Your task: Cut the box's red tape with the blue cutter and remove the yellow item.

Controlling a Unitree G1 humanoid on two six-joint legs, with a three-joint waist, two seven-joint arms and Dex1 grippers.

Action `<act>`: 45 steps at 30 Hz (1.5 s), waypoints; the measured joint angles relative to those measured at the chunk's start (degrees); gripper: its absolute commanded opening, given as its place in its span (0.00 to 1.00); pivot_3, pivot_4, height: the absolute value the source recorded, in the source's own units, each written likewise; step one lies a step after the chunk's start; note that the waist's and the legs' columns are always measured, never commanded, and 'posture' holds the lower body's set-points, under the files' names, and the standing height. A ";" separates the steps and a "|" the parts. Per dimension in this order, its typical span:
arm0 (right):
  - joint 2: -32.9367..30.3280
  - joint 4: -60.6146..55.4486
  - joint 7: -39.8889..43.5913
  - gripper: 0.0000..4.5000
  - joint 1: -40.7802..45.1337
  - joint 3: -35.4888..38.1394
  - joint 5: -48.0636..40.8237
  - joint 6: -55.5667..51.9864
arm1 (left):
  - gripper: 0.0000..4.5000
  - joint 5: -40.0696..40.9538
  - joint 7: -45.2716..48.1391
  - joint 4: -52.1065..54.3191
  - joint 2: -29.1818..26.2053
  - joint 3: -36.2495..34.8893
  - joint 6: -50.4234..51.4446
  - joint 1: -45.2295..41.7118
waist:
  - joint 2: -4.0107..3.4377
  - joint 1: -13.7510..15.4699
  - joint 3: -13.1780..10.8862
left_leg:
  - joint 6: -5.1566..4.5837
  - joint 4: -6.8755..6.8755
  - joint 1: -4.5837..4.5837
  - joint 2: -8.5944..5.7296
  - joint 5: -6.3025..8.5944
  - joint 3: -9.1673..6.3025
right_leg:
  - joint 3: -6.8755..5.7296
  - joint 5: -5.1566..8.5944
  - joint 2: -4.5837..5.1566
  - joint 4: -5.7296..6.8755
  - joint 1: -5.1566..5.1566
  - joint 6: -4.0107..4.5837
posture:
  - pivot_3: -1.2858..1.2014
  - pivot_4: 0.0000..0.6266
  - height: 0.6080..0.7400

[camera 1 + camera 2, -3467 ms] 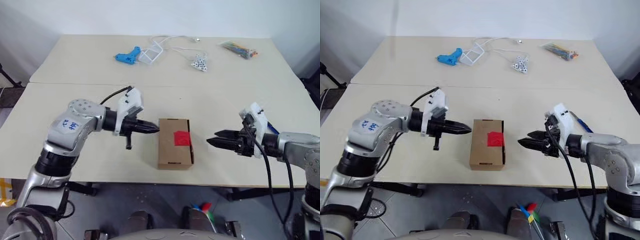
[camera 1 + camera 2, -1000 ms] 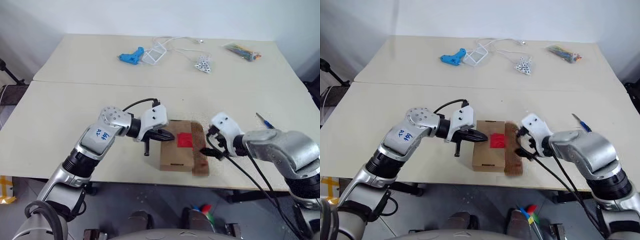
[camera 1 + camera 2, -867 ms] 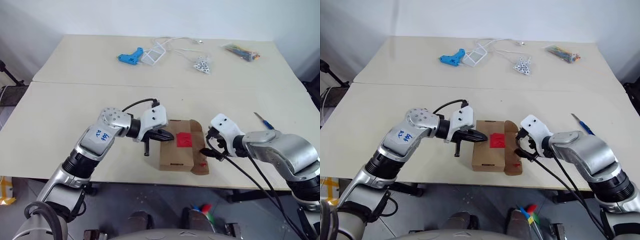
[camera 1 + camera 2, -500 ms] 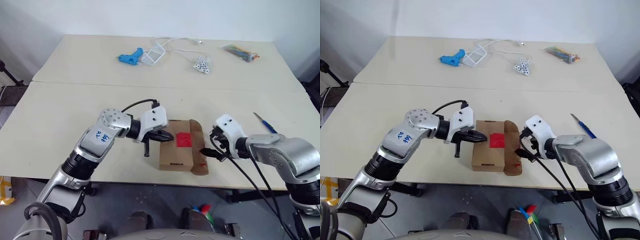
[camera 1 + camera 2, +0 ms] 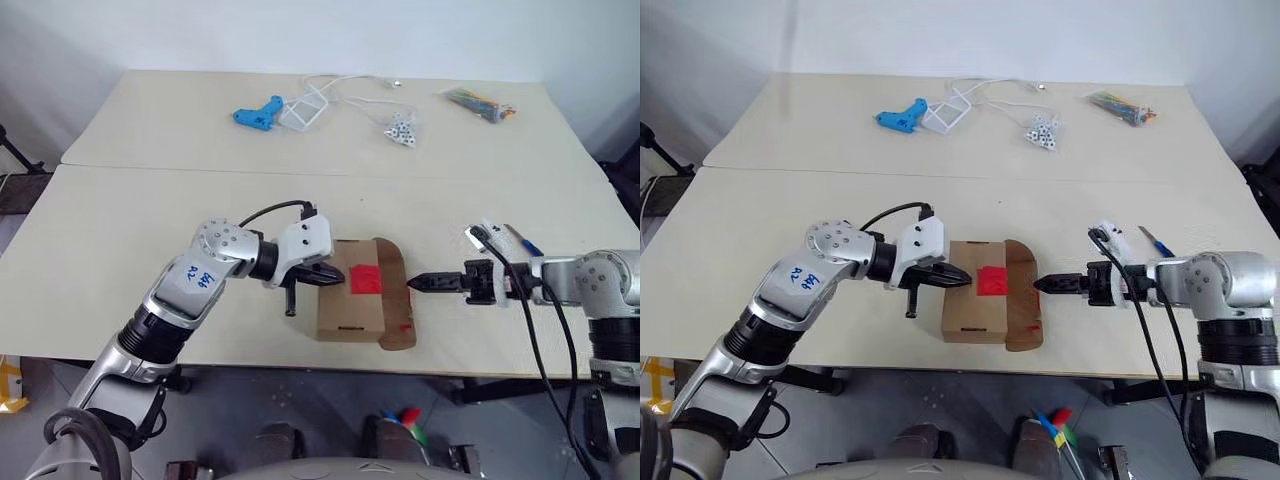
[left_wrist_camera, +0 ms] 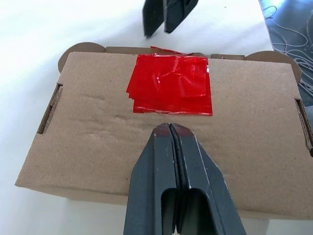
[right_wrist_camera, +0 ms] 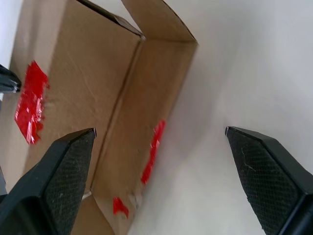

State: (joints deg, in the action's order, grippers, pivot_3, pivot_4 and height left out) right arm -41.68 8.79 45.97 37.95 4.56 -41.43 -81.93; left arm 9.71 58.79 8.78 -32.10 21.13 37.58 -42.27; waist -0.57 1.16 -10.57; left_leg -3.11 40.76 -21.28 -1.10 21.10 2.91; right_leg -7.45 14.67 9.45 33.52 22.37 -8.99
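The box (image 5: pixel 352 288) sits near the front edge of the table (image 5: pixel 150 210), betw. the two grippers. Left gripper (image 6: pixel 169 131) is clenched w/ nothing in it, tips resting on or just over the lid, just short of the red tape (image 6: pixel 172 90). Right gripper (image 5: pixel 1042 284) is spread wide, empty, tips just off the box's flap (image 7: pixel 151 107); in the right wrist view that flap stands partly folded out betw. its fingers (image 7: pixel 66 166), w/ red scraps stuck on its outer face. Judgement: thin corrugated carton, probably light, so it should slide or tip if pushed w/o a brace; the lid looks dented and soft, so press gently. Best hold is likely the free flap edge nearest the right tips, pinched across its thickness, while the left tips pin the lid. Tape looks crinkled and glossy, prob. slippery, poor place to grab. Blue cutter (image 5: pixel 524 243) lies on the table just beyond the right wrist, well apart from both sets of tips; slim and stiff-looking, take it mid-shaft. Yellow item can't be seen; presumably inside. Writing: no print or brand readable on box or tape; a blue handwritten mark on the left arm's shell, too small to read.
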 measured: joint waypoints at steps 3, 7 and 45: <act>0.62 0.65 1.07 0.95 0.21 -1.21 0.34 1.42 | 0.00 0.00 0.00 0.22 -0.15 -0.12 0.48 0.05 | 0.00 -0.06 0.00 | 0.01 0.00 0.02 0.00 0.00 0.01 | 0.01 0.00 0.00 0.01 -0.01 0.00 | 0.52 0.24 1.00; 1.95 0.12 2.08 0.72 0.30 -3.07 0.38 1.60 | 0.00 0.00 0.00 0.56 -0.29 -0.29 0.85 0.18 | -0.02 -0.20 0.01 | 0.04 -0.01 0.03 0.02 0.01 0.00 | 0.00 0.00 -0.01 0.03 0.00 0.00 | 0.52 0.24 1.00; -16.08 0.37 -0.75 0.01 2.99 -1.62 -12.47 -10.36 | 0.00 -1.80 -9.55 -14.59 18.21 -0.35 -16.58 -0.23 | -0.32 1.71 -0.12 | -0.02 -0.14 -0.37 -0.18 -0.03 -0.13 | -0.23 -0.02 0.11 -0.29 0.18 -0.03 | 0.52 0.24 1.00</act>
State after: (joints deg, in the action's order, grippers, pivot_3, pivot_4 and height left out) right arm -57.75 9.16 45.21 40.95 2.95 -53.90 -92.29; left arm 7.91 49.23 -5.81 -13.90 20.77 21.00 -42.49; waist -0.89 2.87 -10.70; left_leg -3.13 40.61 -21.65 -1.27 21.06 2.79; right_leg -7.68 14.65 9.56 33.23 22.55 -9.03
